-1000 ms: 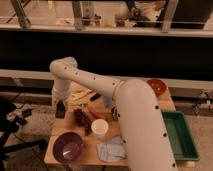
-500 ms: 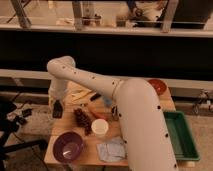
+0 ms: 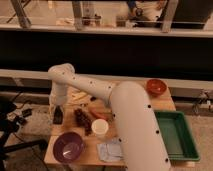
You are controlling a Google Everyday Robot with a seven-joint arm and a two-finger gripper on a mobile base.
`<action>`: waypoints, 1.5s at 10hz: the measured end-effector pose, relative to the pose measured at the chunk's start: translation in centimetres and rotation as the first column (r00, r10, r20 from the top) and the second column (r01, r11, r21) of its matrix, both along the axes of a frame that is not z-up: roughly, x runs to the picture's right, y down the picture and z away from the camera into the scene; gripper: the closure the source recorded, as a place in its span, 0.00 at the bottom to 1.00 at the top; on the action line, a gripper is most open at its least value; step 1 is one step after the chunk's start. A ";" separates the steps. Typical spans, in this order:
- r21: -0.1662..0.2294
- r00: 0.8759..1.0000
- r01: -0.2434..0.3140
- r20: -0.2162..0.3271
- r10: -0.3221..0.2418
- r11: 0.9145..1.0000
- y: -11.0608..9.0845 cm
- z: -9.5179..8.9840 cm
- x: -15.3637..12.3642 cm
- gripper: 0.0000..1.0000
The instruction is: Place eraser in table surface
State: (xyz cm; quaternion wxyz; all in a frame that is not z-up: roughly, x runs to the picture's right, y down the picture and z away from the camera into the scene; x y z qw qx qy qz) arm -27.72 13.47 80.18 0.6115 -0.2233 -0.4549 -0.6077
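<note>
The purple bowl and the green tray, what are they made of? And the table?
The bowl looks like smooth plastic, with a slight sheen. The tray seems plastic too, one even green. The table looks like light tan wood, matte. The gripper hangs at the table's left edge, behind the bowl.

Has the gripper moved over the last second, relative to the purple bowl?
Yes. The gripper has shifted left, toward the table surface's left edge, and down, now above-left of the purple bowl.
</note>
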 end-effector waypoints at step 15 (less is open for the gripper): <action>-0.040 0.999 0.046 -0.022 -0.046 0.998 1.8 0.7 0.1 0.20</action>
